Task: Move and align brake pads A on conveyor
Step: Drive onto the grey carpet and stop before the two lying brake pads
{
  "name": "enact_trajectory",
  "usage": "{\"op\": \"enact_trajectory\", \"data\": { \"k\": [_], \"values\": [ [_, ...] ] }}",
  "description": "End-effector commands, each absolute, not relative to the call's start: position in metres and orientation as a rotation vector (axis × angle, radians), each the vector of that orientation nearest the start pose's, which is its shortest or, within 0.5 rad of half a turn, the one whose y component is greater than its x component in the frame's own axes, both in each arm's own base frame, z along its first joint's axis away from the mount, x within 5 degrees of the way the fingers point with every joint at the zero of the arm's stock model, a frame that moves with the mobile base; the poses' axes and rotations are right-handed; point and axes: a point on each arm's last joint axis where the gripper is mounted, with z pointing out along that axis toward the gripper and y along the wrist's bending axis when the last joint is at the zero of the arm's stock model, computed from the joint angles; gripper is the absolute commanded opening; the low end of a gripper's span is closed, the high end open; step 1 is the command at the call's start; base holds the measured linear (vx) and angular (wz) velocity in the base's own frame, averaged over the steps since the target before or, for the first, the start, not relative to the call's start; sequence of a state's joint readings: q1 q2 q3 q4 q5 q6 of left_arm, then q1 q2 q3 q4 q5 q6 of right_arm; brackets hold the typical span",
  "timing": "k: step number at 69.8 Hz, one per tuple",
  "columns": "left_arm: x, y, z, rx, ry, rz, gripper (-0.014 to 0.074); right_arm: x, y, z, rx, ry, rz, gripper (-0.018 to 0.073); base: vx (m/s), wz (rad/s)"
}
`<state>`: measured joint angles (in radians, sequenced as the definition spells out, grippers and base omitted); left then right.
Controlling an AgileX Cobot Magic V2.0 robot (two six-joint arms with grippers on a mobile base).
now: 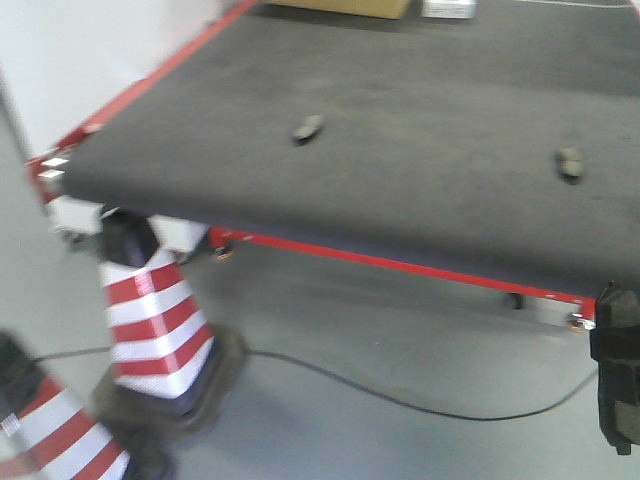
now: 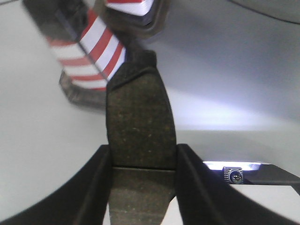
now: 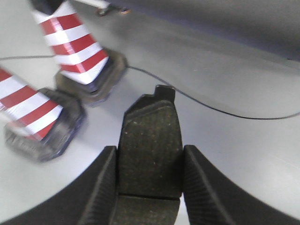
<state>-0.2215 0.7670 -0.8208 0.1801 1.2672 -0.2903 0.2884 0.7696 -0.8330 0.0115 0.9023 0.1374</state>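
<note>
Brake pads lie on the conveyor [image 1: 400, 110] in the front view: one pad [image 1: 307, 128] near the middle of the dark, felt-like belt and a second pad [image 1: 570, 163] well apart from it toward the right. The belt is wide and flat, edged by a red frame [image 1: 380, 262] along its near and left sides. Below it is a smooth grey floor [image 1: 380, 340] with a thin black cable [image 1: 400, 395] curving across it. A red-and-white striped cone [image 1: 155, 325] stands on a dark base by the belt's left corner, and part of another striped cone [image 1: 60, 430] shows at the bottom left. A pale wall rises at the upper left. The picture is somewhat blurred, and only the right gripper shows here, holding a pad at the right edge.

In the left wrist view, the left gripper [image 2: 143, 173] pinches a third pad [image 2: 138, 122] between its two black fingers [image 2: 93, 187], the pad standing out past the fingertips over the grey floor. Striped cones [image 2: 93, 51] sit at the top left, and a bright reflection lies on the floor at the right.

In the right wrist view, the right gripper [image 3: 149, 176] clamps a fourth pad [image 3: 150, 145] between its ribbed black fingers [image 3: 101, 187], above the same grey floor. Two striped cones [image 3: 75, 42] stand to the upper left, the cable [image 3: 225, 111] runs behind the pad, and the belt's dark edge [image 3: 225, 18] crosses the top right.
</note>
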Motion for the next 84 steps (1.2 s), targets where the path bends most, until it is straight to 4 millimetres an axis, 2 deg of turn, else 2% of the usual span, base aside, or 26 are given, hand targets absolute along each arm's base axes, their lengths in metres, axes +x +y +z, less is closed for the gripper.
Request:
{"op": "enact_trajectory", "data": {
  "k": [1, 35, 84],
  "values": [
    [0.1090, -0.0075, 0.3328, -0.074, 2.615, 0.084, -0.0006, 0.1323, 0.0396, 0.3585, -0.173, 2.224, 0.237, -0.0008, 0.35, -0.61],
    [0.1090, -0.0075, 0.3328, -0.074, 2.615, 0.084, -0.0006, 0.1324, 0.0396, 0.3586, -0.173, 2.223, 0.237, -0.0008, 0.42, -0.39],
    [0.1092, -0.0076, 0.3327, -0.074, 2.616, 0.084, -0.0006, 0.1324, 0.0395, 0.3586, -0.173, 2.223, 0.236, -0.0008, 0.36, -0.12]
  ]
}}
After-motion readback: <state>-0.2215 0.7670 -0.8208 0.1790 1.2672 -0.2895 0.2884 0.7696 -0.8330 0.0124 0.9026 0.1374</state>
